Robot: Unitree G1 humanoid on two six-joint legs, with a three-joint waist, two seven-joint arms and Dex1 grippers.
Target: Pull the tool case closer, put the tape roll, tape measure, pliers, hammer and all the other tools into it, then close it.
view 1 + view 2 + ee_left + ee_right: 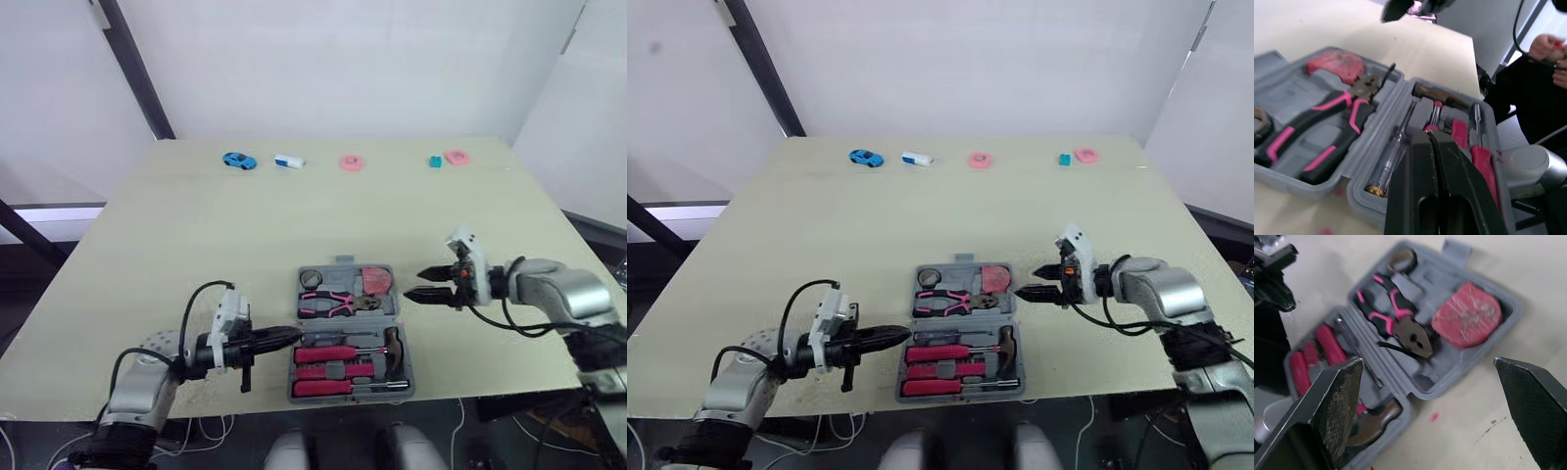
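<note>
The grey tool case (pixel 336 283) lies open near the table's front edge. Its far half holds a dark tape roll (pixel 312 278), pink-handled pliers (pixel 333 305) and a red tape measure (pixel 374 281). The near half holds a hammer (pixel 395 348), a red-handled screwdriver, a clear-handled screwdriver and a red bit holder. My left gripper (pixel 293 336) is shut and empty, its tip touching or just over the left edge of the case's near half. My right gripper (pixel 413 283) stands open just right of the case's far half, level with the tape measure (pixel 1466 316), holding nothing.
Along the table's far edge lie a blue toy car (pixel 238 160), a white and blue item (pixel 289 161), a pink ring (pixel 352 163), a teal block (pixel 434 162) and a pink piece (pixel 457 157). A person's hands (pixel 1547 46) show beyond the table.
</note>
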